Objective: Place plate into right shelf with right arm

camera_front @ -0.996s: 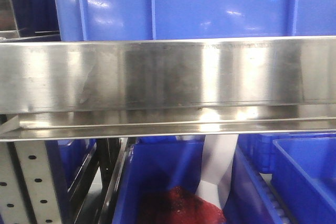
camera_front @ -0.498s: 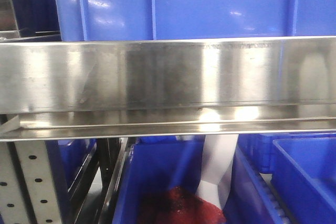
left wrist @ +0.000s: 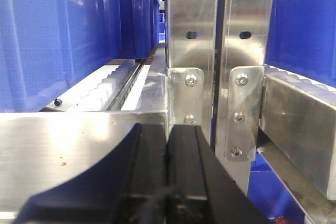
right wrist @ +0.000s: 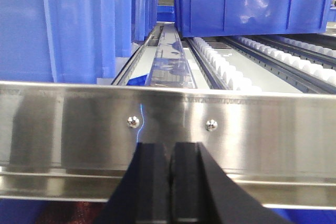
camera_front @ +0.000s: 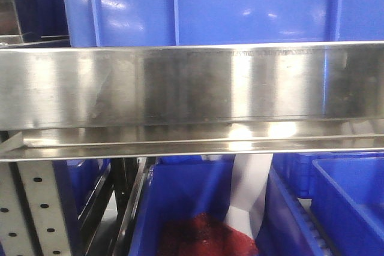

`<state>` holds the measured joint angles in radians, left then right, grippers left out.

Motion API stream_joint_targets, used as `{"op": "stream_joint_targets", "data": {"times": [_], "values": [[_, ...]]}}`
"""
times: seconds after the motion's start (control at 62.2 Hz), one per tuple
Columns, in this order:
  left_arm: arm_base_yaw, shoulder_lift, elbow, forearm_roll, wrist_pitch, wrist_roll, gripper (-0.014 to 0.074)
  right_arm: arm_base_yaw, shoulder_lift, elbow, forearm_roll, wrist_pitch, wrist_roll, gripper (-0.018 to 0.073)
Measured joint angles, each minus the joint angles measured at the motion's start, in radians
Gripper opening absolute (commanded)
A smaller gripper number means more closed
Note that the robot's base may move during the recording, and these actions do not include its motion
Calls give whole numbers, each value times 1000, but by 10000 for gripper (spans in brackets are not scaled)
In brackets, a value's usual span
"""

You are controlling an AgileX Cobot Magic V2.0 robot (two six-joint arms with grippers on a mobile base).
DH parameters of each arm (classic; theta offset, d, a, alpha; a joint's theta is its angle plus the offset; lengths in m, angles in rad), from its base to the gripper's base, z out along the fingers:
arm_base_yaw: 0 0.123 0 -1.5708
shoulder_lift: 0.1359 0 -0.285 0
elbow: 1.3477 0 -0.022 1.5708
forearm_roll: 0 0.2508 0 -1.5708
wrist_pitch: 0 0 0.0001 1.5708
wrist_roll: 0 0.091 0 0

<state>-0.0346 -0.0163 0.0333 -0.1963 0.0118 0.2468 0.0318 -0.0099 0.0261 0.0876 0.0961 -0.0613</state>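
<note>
The plate is out of view in every frame. The right shelf (camera_front: 192,88) fills the front view with a long brushed-steel rail. In the right wrist view my right gripper (right wrist: 170,148) is shut with nothing between its black fingers. It sits just in front of the shelf's rail (right wrist: 79,124), level with the two screws. In the left wrist view my left gripper (left wrist: 168,129) is also shut and empty. It points at the shelf's perforated uprights (left wrist: 191,51).
Blue bins stand on the roller tracks above the rail (right wrist: 252,3) and below it (camera_front: 348,202). One lower bin holds something red (camera_front: 204,238), with a white shape (camera_front: 249,190) rising behind it. A perforated upright (camera_front: 30,208) stands at lower left.
The reflections on the steel rail have drifted slightly to the right. The white shape under the rail has stayed in place. Otherwise the view holds still.
</note>
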Motion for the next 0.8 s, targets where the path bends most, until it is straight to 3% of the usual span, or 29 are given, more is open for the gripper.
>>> {"op": "stream_joint_targets", "data": {"times": [0.803], "values": [[0, 0, 0, 0, 0, 0, -47, 0, 0, 0, 0, 0, -2, 55]]}}
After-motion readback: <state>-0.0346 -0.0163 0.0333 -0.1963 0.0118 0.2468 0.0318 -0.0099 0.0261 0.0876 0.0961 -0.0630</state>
